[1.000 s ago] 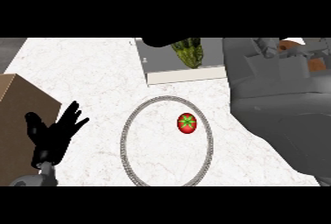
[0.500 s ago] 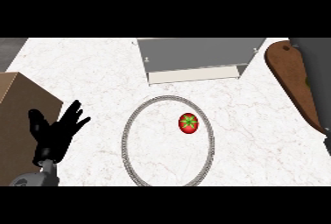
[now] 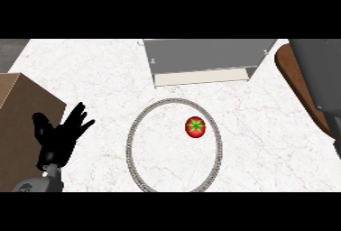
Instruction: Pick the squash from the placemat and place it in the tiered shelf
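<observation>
**Squash gone from view; right arm back at the frame's edge**

White marble counter [image 3: 100, 81] fills the head view, with the grey tiered shelf [image 3: 200, 54] at its far side and the ring-shaped placemat [image 3: 131, 143] in the middle.

Change noted: a second ago a green-striped vegetable, taken to be the squash, stood at the shelf beneath a black hand. Half a second ago neither showed. Now a grey forearm [image 3: 320, 76] lies along the right edge over a brown board [image 3: 285, 67]. The right hand itself is out of frame, so its state cannot be reported.

Location of the squash: not visible at this moment. The shelf's top panel and pale lower tier show bare, and any part further back is cut off. The placemat holds only a red fruit [image 3: 195, 127] with a green star, right of centre.

Assessment: the squash is off the placemat. Delivery to the shelf is probable but unconfirmed.

Left hand [image 3: 60, 137]: resting at lower left beside a brown box [image 3: 20, 117], fingers spread and upright, holding nothing.

Markings: no brand, label or legible writing anywhere.
</observation>
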